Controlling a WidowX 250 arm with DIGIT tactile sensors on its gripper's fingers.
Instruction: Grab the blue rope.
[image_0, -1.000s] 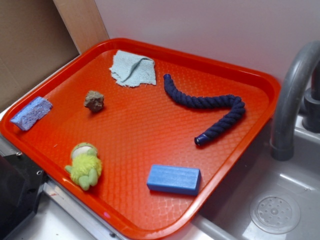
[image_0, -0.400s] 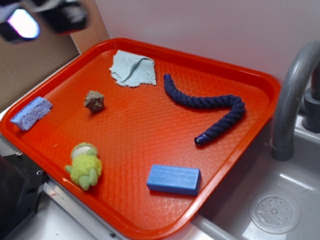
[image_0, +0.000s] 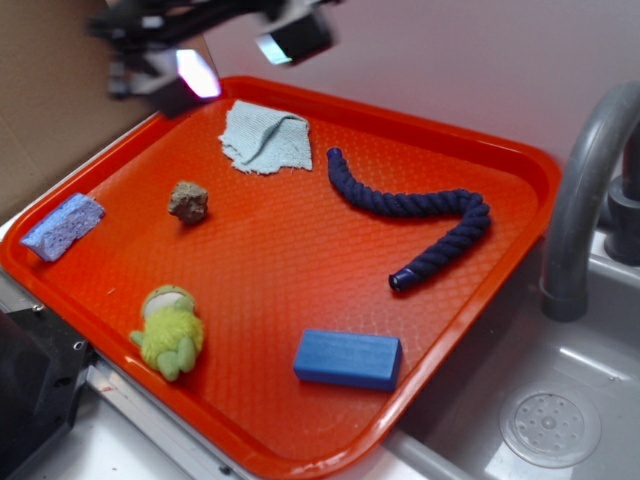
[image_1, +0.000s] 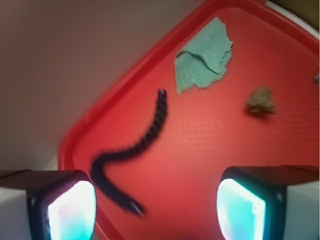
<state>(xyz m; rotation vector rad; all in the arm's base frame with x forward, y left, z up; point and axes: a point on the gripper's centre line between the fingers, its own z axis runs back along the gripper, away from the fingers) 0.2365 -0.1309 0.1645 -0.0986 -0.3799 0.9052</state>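
The blue rope lies in a wavy line on the right half of the orange tray, its glossy capped end toward the front. In the wrist view the blue rope runs from mid-tray down to the lower left. My gripper hangs high over the middle of the tray, blurred, near the rope. Seen from the wrist, the gripper is open, its two glowing pads wide apart with nothing between them.
On the tray lie a pale green cloth, a brown lump, a pale blue-purple sponge, a green plush toy and a bright blue block. A grey faucet and sink stand at right.
My gripper has come into view from the upper left and moved right, now over the middle of the tray. The things on the tray have not moved.
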